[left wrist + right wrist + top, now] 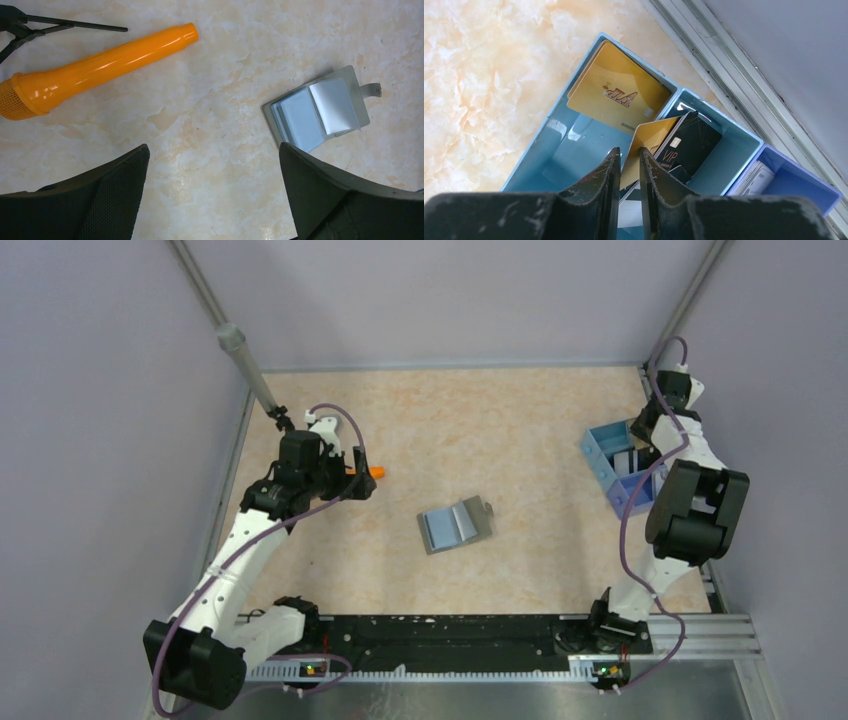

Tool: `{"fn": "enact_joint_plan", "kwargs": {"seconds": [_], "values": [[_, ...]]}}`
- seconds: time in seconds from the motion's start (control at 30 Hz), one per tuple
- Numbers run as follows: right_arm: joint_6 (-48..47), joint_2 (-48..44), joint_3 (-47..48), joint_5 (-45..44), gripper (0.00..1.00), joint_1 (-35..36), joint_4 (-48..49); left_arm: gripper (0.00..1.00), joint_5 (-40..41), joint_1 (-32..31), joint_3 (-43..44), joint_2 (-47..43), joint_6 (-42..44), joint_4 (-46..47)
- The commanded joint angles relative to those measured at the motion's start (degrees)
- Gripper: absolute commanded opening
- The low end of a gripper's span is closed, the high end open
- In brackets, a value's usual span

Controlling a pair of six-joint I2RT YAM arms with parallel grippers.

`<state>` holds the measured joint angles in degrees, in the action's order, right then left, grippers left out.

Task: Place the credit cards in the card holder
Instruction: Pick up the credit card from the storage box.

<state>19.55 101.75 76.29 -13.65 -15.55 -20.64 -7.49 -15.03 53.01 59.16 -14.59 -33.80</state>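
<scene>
Orange stick (pixel 100 62), blue tray (pixel 571 150) — gold card (pixel 646 142) gripped

card holder (pixel 455 526): grey, open, blue lining up, flat mid-table | credit cards (pixel 618 92): gold, black; leaning inside tray (pixel 554 145)

Gold card (pixel 616 95): "VIP", upside down from my right wrist camera. Black card (pixel 691 142): "VIP" in gold. Second gold card (pixel 649 142), pinched in my right end effector (pixel 629 152): print unreadable. Other 2 views: none.

Beige table (pixel 480 430) bears card holder (pixel 455 525), orange stick (pixel 95 65), tray (pixel 600 468).
</scene>
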Motion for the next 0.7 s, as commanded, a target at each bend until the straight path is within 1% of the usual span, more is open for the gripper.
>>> {"fn": "enact_joint_plan", "kwargs": {"seconds": [0.0, 0.03, 0.1, 0.13, 0.47, 0.57, 0.67], "values": [[-0.3, -3.5, 3.1, 0.2, 0.17, 0.1, 1.9, 0.99, -0.7, 0.3, -0.4, 0.0, 1.1, 1.7], [-0.3, -3.6, 3.1, 0.1, 0.14, 0.1, 1.7, 0.99, -0.7, 0.3, -0.4, 0.0, 1.1, 1.7], [-0.3, -3.9, 3.2, -0.3, 0.03, 0.0, 1.3, 0.99, -0.6, 0.3, -0.3, -0.1, 1.1, 1.7], [-0.1, -4.2, 3.2, -0.7, 0.00, 0.0, 1.0, 0.99, -0.6, 0.3, -0.4, -0.1, 1.1, 1.7], [0.5, -11.5, 3.3, -4.8, 0.00, 0.0, -5.2, 0.99, -0.7, 0.3, -0.5, -0.4, 1.2, 1.8], [0.9, -14.1, 2.0, -7.2, 0.00, 0.0, -6.3, 0.99, -0.8, 0.3, -0.4, -0.4, 1.2, 1.8], [1.0, -17.2, 0.4, -7.5, 0.00, 0.0, -6.9, 0.99, -0.8, 0.3, -0.5, -0.7, 1.2, 1.8]]}}
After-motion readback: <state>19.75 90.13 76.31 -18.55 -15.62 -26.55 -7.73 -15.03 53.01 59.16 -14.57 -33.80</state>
